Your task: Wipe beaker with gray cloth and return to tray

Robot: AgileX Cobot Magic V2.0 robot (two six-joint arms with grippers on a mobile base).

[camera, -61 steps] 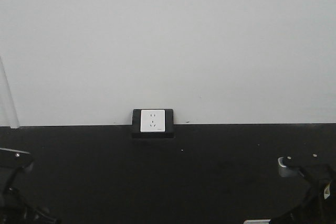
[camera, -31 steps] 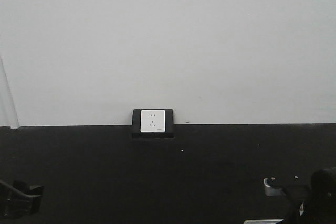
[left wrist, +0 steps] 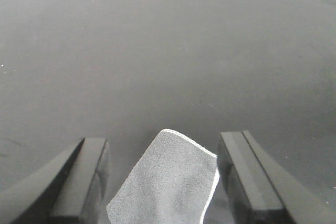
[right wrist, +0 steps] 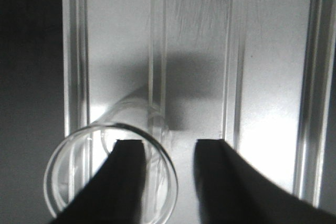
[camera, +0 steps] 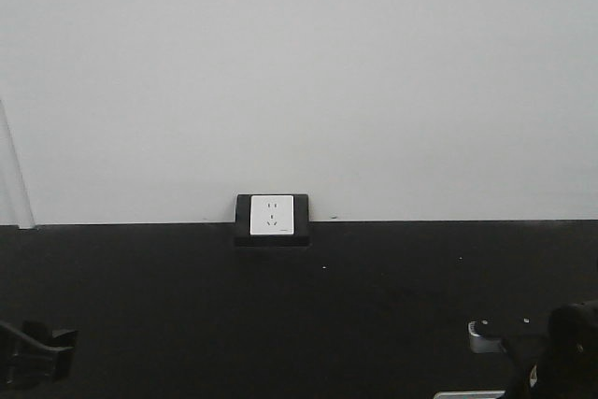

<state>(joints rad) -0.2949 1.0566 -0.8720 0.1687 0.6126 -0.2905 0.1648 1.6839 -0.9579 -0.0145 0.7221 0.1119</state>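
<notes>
In the right wrist view the silver tray (right wrist: 273, 51) fills the frame below my right gripper (right wrist: 169, 142). The small clear beaker (right wrist: 113, 125) stands at the tray's near left part. My left finger is inside its rim and my right finger is outside. The glass wall runs between them with gaps on both sides, so the jaws are open. In the left wrist view my left gripper (left wrist: 163, 139) is open. A corner of the gray cloth (left wrist: 170, 182) lies between the fingers on the black table, clear of the left finger.
The front view shows a white wall, a white socket in a black box (camera: 272, 217) at the back of the black table (camera: 327, 324), bits of both arms low at the left (camera: 33, 352) and right (camera: 561, 352), and a tray edge (camera: 467, 395).
Both arms have dropped lower in the front view over the last second. The right arm also shifted slightly left. Almost no motion in the last half second.
</notes>
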